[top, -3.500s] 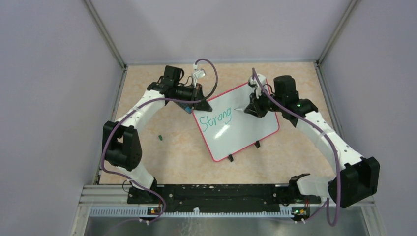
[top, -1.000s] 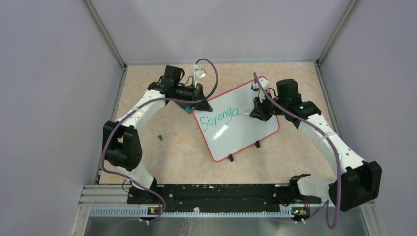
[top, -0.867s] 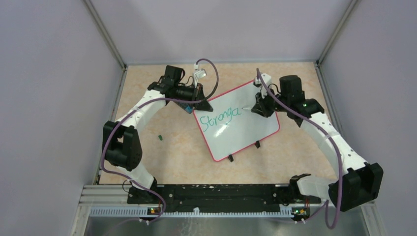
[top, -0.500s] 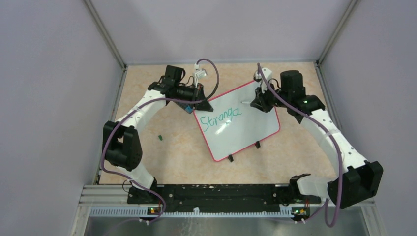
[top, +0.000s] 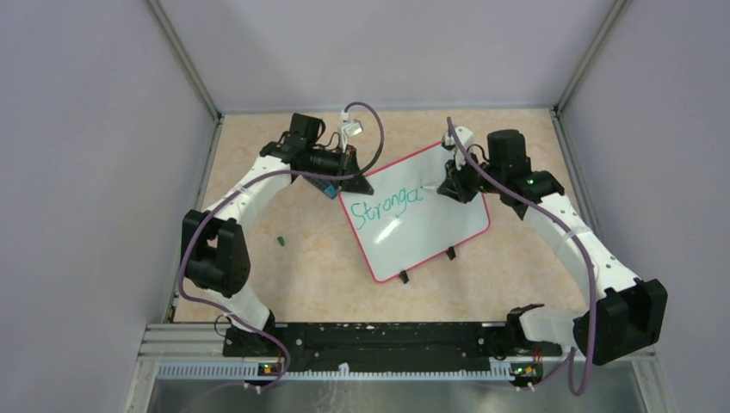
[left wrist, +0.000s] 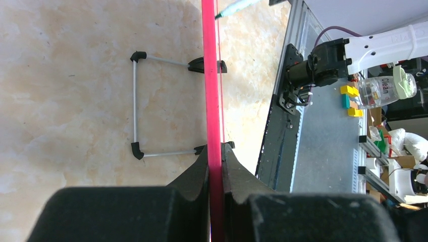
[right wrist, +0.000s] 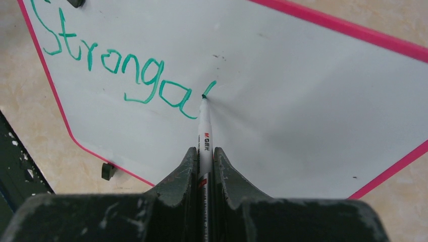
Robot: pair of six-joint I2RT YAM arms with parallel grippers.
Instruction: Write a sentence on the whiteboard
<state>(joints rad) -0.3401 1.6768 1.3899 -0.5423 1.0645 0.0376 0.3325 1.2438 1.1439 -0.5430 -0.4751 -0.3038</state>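
Right gripper (right wrist: 204, 152), clenched on the marker (right wrist: 204, 123): apply light, even tip pressure to the whiteboard (right wrist: 292, 106) ahead; left gripper (left wrist: 215, 159) clamps it steady.

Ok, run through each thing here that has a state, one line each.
whiteboard: propped on its wire stand, partly written, green letters reading roughly "Stronga" plus a short stroke.
marker: uncapped, tip touching the whiteboard at that stroke.
left gripper: shut on the whiteboard's red rim.
right gripper: shut on the marker.
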